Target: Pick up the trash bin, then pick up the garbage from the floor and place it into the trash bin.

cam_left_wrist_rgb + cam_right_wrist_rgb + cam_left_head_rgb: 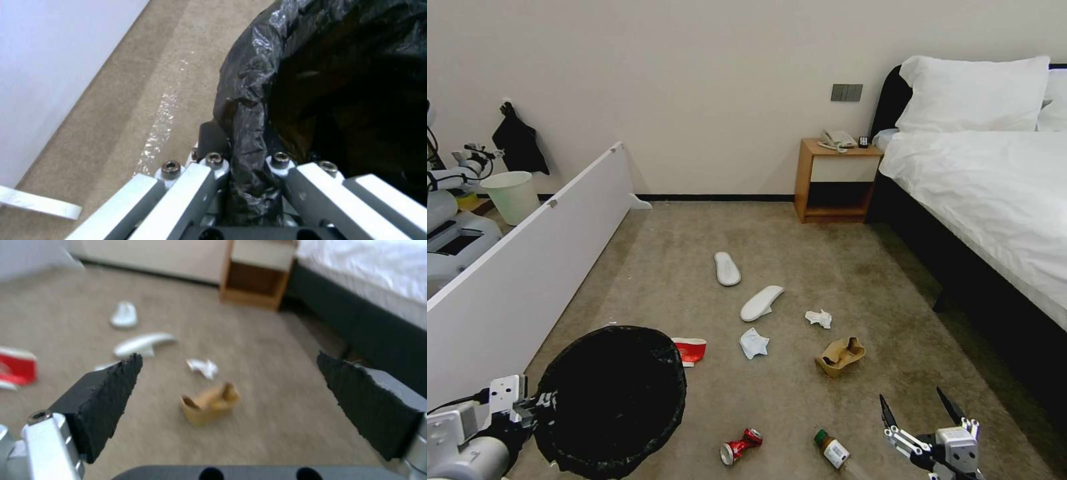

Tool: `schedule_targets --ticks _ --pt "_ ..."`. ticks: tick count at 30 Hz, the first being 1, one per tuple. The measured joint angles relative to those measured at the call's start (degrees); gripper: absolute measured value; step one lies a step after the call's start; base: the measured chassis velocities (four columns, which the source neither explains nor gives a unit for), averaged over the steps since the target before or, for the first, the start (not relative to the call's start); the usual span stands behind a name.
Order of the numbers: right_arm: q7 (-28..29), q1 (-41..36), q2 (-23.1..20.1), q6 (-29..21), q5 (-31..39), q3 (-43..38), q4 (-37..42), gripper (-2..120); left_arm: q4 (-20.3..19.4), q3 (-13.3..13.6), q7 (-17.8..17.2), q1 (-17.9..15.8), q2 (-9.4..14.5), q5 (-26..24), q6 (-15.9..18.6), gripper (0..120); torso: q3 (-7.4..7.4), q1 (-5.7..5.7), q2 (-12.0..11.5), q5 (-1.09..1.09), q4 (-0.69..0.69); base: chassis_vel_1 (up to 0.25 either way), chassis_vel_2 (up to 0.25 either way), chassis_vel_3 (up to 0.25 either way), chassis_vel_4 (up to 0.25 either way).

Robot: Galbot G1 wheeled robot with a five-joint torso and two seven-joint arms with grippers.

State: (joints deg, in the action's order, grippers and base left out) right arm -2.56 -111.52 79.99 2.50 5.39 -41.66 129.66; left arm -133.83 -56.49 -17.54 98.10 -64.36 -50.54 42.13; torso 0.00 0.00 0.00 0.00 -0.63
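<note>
Left gripper (249, 186): we see jaws pinching the round black-bagged trash bin (617, 393) at its rim.
Right gripper (227, 406): jaws spread wide — up in the air, short of the crumpled brown cardboard box (209, 403).

Crinkly, glossy black plastic over the trash bin (610, 400), bunched at the rim between the pale matt metal fingers (186, 196) of the left gripper (249, 186). Rough matt black pads (106, 396) on the spread right gripper (231, 400). Short matt beige pile on the carpet (800, 260). Just beyond the bin, a red paper cup (689, 350); farther off, creased brown cardboard in the box (840, 355), crumpled white tissue (819, 318), dented shiny red metal in the can (740, 446).
</note>
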Motion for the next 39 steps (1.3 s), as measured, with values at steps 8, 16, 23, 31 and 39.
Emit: schedule_targets --ticks 8,16,23,31,39 --pt "2.44 2.08 -2.54 -12.73 0.90 0.91 2.61 100 0.88 -2.51 -0.04 0.27 -0.16 -1.01 0.00 3 0.00 0.00 0.00 0.00 0.01 0.000 0.000 0.000 0.000" --pt "-2.85 3.88 -4.75 -15.81 4.98 0.62 -0.45 100 0.76 -3.94 -0.09 0.26 -0.25 -1.63 0.00 3 0.00 0.00 0.00 0.00 0.00 0.000 0.000 0.000 0.000" --pt "-3.05 4.44 -10.00 -20.21 6.50 3.61 -3.47 100 -0.22 -4.14 -0.12 0.73 -1.11 -1.33 0.00 3 0.00 0.00 0.00 0.00 0.00 0.000 0.000 0.000 0.000" --pt "-0.96 6.02 -16.90 -24.27 9.00 7.10 -7.51 100 -1.08 -4.76 -0.14 2.01 -2.14 -0.58 0.00 3 0.00 0.00 0.00 0.00 0.01 0.000 0.000 0.000 0.000" --pt "0.13 9.60 -20.94 -26.49 11.03 10.90 -10.77 100 -2.10 -4.53 -0.11 2.98 -2.78 0.49 0.00 3 0.00 0.00 0.00 0.00 0.00 0.000 0.000 0.000 0.000"
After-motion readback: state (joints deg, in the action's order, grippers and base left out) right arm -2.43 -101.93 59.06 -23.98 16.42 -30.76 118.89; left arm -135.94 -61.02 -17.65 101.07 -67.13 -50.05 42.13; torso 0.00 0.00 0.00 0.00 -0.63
